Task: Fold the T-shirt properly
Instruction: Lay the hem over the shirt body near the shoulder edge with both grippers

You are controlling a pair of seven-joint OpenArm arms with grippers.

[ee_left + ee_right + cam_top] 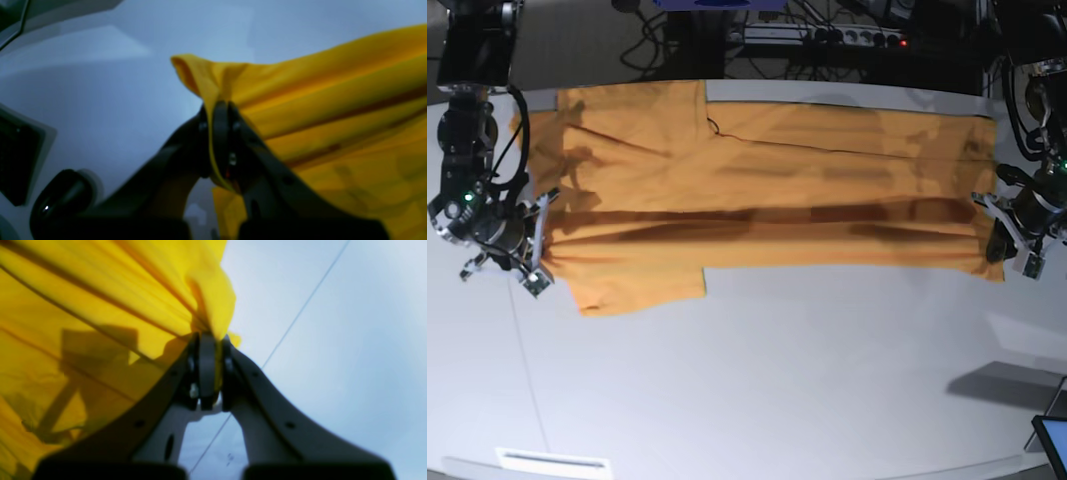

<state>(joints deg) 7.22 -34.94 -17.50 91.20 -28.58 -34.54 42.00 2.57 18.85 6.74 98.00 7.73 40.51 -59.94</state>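
across the far half of the pale table (757, 390) the t-shirt (767, 200) lay stretched sideways, orange-yellow, its long body running from the left edge to the right edge of the base view. one sleeve (637, 285) stuck out toward the near side at the left, and a dark crease ran along the middle of the cloth. at the scene's left the right end effector (210, 340) was pressed together on a bunched edge of the shirt, the fabric fanning away from the pinch in tight folds. at the scene's right the left end effector (220, 110) was likewise clamped on the opposite edge, a small peak of cloth standing above its tips. both held edges looked raised well off the table, though the wrist views were blurred. beyond the far edge, a power strip (827, 38) and cables lay in shadow. a dark screen corner (1052, 440) showed at the near right.
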